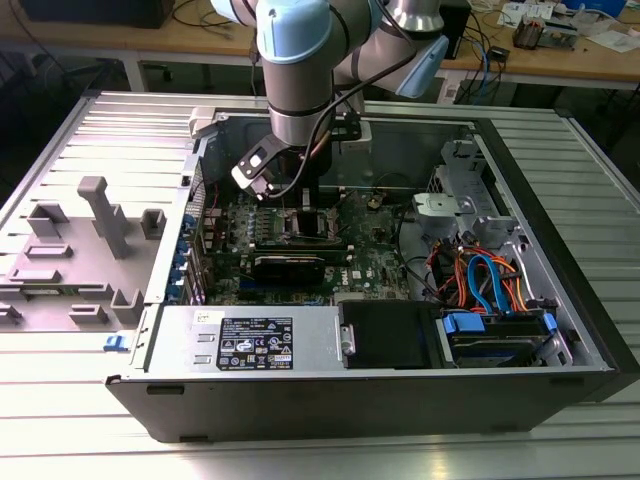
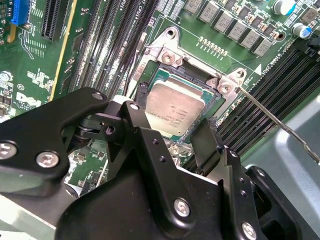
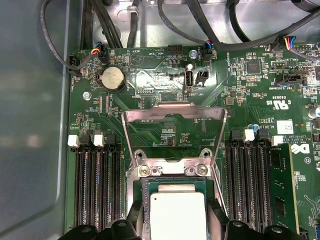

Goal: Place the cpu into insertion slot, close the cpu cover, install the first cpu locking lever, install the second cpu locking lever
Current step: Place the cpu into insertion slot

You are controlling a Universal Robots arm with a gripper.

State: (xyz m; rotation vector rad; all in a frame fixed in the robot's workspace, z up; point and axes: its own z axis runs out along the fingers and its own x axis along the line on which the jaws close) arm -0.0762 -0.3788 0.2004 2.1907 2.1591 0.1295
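The cpu [image 2: 175, 107] lies flat in the insertion slot [image 2: 172, 57], its silver top facing up. My gripper [image 2: 172, 124] hangs right over it, with one black finger [image 2: 150, 135] against each of two opposite edges of the chip. In the first wrist view the cpu [image 3: 177, 215] sits inside the slot's silver rim [image 3: 170, 169]. Behind it the cpu cover [image 3: 175, 111] stands raised, and green board shows through its window. A thin locking lever [image 2: 280, 125] sticks out unlatched beside the slot. In the exterior view my gripper [image 1: 305, 215] is low inside the open computer case [image 1: 560, 330].
Long black memory slots [image 3: 95, 185] flank the socket on both sides. Cables and a blue-tabbed drive bay [image 1: 490, 300] fill the case at the exterior view's right, with a power supply [image 1: 250, 340] along its front. Grey fixtures [image 1: 100, 215] stand outside the case at the exterior view's left.
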